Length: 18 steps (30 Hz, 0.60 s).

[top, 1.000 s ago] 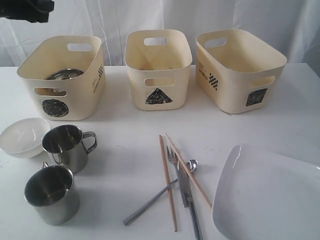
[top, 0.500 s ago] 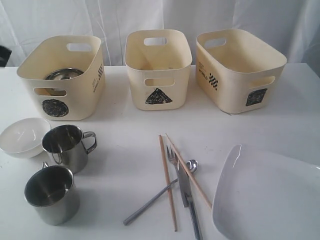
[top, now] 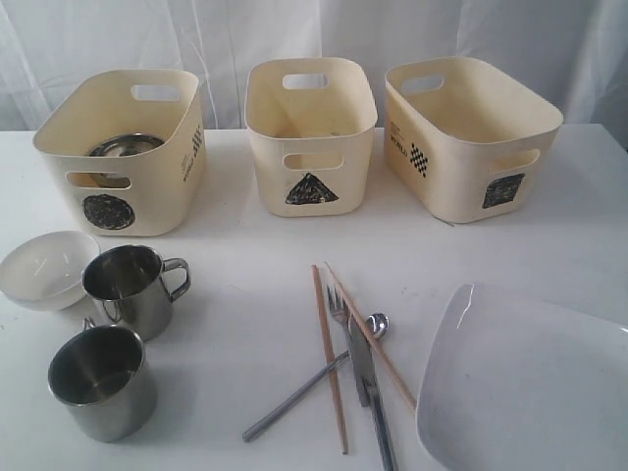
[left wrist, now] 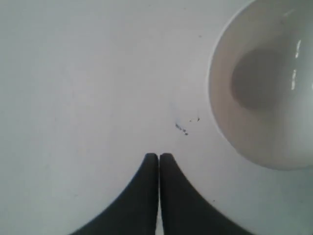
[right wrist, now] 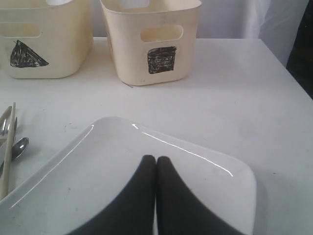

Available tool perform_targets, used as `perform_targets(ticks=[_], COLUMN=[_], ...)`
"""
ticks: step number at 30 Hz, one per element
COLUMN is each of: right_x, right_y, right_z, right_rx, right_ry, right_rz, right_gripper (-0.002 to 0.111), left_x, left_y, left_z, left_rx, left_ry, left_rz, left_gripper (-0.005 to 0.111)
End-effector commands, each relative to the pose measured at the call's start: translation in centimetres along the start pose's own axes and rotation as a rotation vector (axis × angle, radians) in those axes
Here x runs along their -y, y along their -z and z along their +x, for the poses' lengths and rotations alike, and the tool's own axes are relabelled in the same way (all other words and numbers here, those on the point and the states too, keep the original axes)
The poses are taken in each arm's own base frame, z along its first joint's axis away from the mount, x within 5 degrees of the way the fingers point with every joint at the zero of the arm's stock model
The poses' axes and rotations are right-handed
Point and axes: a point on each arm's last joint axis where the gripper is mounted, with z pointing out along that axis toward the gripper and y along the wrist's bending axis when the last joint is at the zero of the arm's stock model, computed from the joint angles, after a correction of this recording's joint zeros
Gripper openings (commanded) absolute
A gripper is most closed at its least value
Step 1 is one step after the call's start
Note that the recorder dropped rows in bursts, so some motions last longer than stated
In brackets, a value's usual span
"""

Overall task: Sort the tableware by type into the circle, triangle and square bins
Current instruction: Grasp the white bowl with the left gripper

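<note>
Three cream bins stand at the back: the circle bin point(top: 118, 147) with a steel bowl point(top: 126, 145) inside, the triangle bin point(top: 310, 132) and the square bin point(top: 471, 132). On the table lie a small white bowl point(top: 44, 267), two steel mugs point(top: 132, 287) point(top: 103, 380), wooden chopsticks point(top: 331, 358), a fork point(top: 343, 339), a knife point(top: 371, 397), a spoon point(top: 306, 388) and a large white square plate point(top: 520, 388). Neither gripper shows in the exterior view. My left gripper point(left wrist: 159, 156) is shut and empty above bare table beside the white bowl point(left wrist: 264, 88). My right gripper point(right wrist: 155, 159) is shut and empty over the plate point(right wrist: 127, 166).
A white curtain hangs behind the bins. The right wrist view shows the square bin point(right wrist: 151, 41), the triangle bin point(right wrist: 46, 44), the spoon point(right wrist: 18, 147) and a chopstick point(right wrist: 8, 152) beside the plate. The table's right edge point(right wrist: 283, 63) lies close to the square bin.
The dark left arm that hung above the circle bin one second ago has left the exterior view. The tableware has not moved.
</note>
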Motion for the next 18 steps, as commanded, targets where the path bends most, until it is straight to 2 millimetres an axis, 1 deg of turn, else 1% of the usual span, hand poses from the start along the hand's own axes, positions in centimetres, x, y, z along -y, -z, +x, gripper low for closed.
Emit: perform_targets(ticks=[1,4,5,7,9,13,18], right_x=[0.0,0.0,0.0,0.0,0.0,0.0,0.0], right_y=[0.0,0.0,0.0,0.0,0.0,0.0,0.0], right_z=[0.0,0.0,0.0,0.0,0.0,0.0,0.0], right_rx=[0.011,0.011,0.011,0.011,0.011,0.011,0.011], right_ry=[-0.029,-0.026,-0.026,-0.026,-0.026,-0.026,-0.026], right_rz=[0.004,0.004,0.004,0.004,0.004,0.004,0.004], right_gripper=[0.000,0.000,0.000,0.000,0.000,0.000,0.000], left_x=[0.8,1.1,1.1,1.1,0.9,0.6,0.2], left_y=[-0.2,-0.4,-0.5,-1.2,-2.1,-4.6,-6.7], left_z=[-0.4,-0.8,-1.0,-1.3,-1.4,-1.2,-1.0], left_rx=[0.083,0.127,0.143,0.150,0.140,0.083,0.041], left_ry=[0.061,0.136,0.158,0.194,0.204,0.226,0.243], left_rz=[0.102,0.148,0.156,0.168,0.163,0.160,0.152], left_gripper=[0.029,0.048,0.053,0.059,0.061,0.061,0.060])
